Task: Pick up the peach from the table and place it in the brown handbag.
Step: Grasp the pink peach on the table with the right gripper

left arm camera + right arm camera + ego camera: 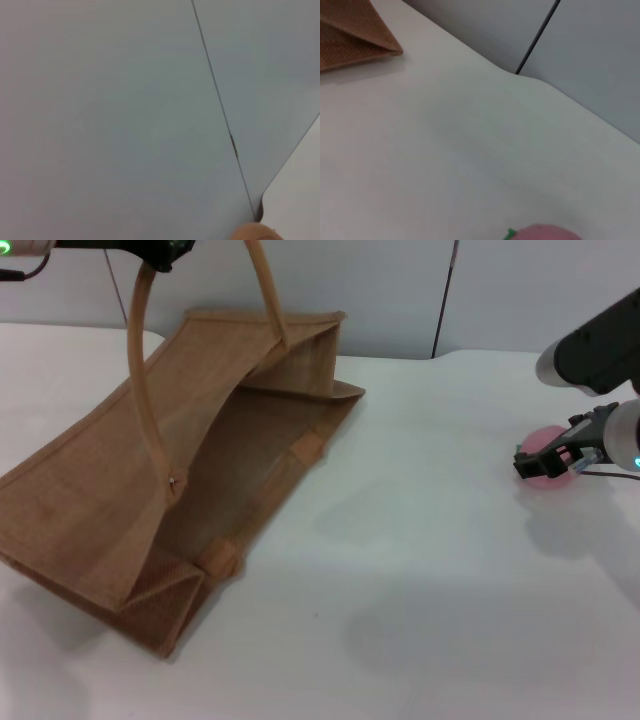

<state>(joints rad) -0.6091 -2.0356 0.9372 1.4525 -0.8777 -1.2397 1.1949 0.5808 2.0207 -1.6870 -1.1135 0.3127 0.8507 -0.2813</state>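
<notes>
The peach (545,466) lies on the bench (430,570) at the robot's far right, well apart from the bag (200,470), which lies tilted open at the left with its mouth facing the middle of the bench. The right pincer (549,462) is at the peach, its dark fingers on either side of the fruit. Whether they have closed on it or merely straddle it cannot be told from these views. The right wrist view shows only the top of the peach and its green leaf (510,233).

The left pincer (160,258) is at the top edge of the head view, where the near handle (145,390) rises to meet it. It appears to hold that handle up, though its fingers are not visible.

Step in hand, as judged: secure the peach.

1. Centre the fruit between the fingers before closing. A round, smooth toy will roll out of an off-centre pinch.
2. Close gently but fully.
3. Lift straight up until clear of the bench, then travel left.
4. Keep the handle raised so the mouth is open for the drop.
</notes>
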